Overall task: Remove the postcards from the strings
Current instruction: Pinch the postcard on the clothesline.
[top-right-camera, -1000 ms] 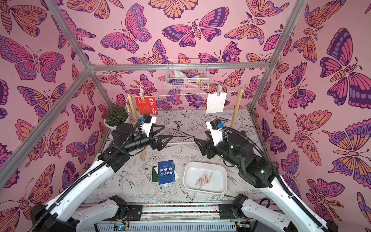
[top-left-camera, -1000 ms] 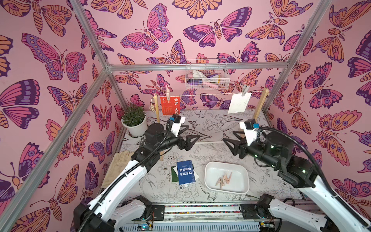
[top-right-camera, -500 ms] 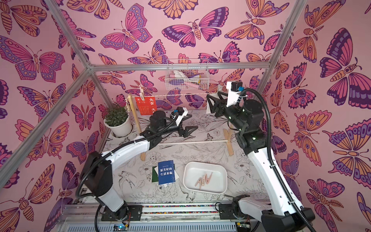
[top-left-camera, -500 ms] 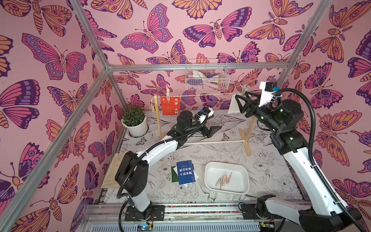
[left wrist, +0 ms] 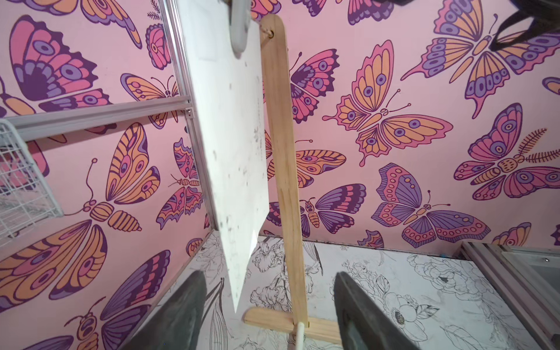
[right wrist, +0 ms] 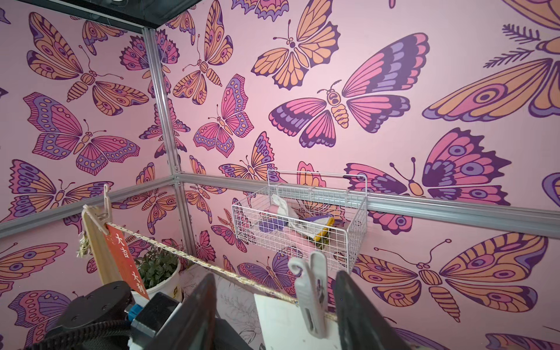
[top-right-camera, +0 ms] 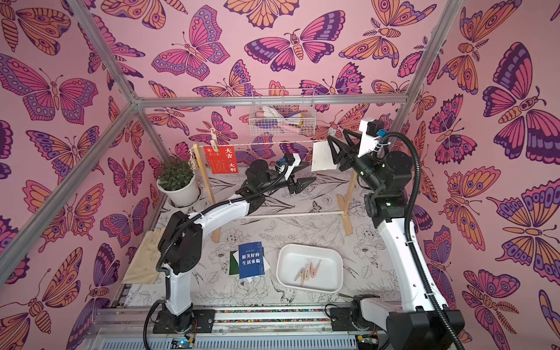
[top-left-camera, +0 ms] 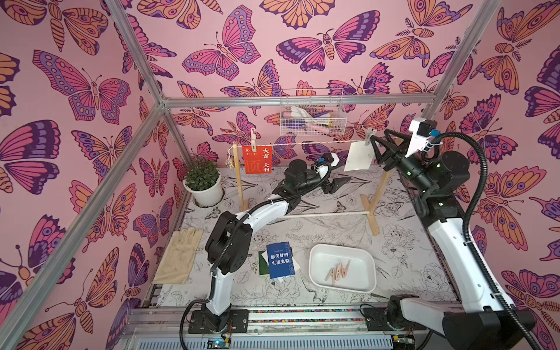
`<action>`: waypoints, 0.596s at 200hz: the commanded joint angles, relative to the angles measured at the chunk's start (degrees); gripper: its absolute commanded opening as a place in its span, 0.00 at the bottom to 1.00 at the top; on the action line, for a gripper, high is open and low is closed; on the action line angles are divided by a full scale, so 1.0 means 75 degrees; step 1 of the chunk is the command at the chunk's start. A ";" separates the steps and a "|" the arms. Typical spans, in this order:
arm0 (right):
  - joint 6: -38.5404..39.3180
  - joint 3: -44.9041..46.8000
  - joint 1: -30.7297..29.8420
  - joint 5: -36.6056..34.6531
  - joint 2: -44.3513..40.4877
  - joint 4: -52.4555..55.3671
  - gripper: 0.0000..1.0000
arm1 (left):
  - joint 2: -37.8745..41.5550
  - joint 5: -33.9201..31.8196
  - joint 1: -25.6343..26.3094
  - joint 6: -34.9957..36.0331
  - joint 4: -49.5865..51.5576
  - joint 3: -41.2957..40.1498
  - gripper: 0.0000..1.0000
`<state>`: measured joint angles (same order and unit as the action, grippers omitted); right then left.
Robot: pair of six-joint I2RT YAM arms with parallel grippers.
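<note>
Item: thin white rectangular paper postcard (top-left-camera: 359,156). Hangs from the thin twisted beige twine (top-left-camera: 303,141), at the end nr the right-hand pale wooden post (left wrist: 281,151). One pale grey plastic clothespeg (right wrist: 312,300) pins its top edge.
Handling (judged): v. light and thin, so it flexes. Will swing or twist if nudged and creases if pinched hard. Faces look smooth, so a weak pinch may slip.
Hold point (judged): take the card flat across both faces, low on the sheet and clear of the peg. Squeeze the peg's upper tails to release. Pulling w/o opening the peg risks a tear, or drags the twine + frame.
R arm pose: raised high, reaching fwd to twine level, gripper coming at the peg side-on.
R gripper (right wrist: 275,274): jaws apart w/ the peg betw. them, nearer one finger. Contact not confirmed, nothing clamped.
L arm pose: stretched low and fwd over the floral-print counter (top-left-camera: 333,230), under the twine, gripper aimed at the card's lower part.
L gripper (left wrist: 269,274): jaws apart, empty. In the wrist view the card's lower corner hangs betw. the finger lines. Depth unclear, no touch seen.
Other cards: red rectangular postcard w/ Chinese text (top-left-camera: 257,159) hangs pegged at the opp. end of the twine. Blue postcard (top-left-camera: 280,259) lies on the counter overlapping a dark green one (top-left-camera: 263,266), beside a white plastic tray (top-left-camera: 342,245) holding loose pegs.
Status (judged): two cards to come off the twine, the white one in hand now.
</note>
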<state>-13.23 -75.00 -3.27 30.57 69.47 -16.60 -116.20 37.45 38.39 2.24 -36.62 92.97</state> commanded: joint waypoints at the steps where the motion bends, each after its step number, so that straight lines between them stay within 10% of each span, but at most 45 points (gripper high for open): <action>1: 0.0150 0.0002 0.0078 0.0796 0.0312 -0.1095 0.61 | -0.0299 0.0268 -0.0009 -0.0240 -0.0932 0.0262 0.65; 40: 0.0535 -0.0530 0.0292 0.2235 0.1015 -0.1111 0.55 | -0.0888 0.0302 0.0000 -0.0549 -0.1461 0.0786 0.54; 119: 0.0642 -0.0633 0.0483 0.2268 0.1228 -0.1347 0.55 | -0.1404 0.0292 0.0002 -0.0670 -0.1475 0.1591 0.43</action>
<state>-9.85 -77.21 -0.03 46.00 78.98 -23.70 -125.19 38.39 38.33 -2.20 -44.97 102.65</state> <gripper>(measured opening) 0.551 0.449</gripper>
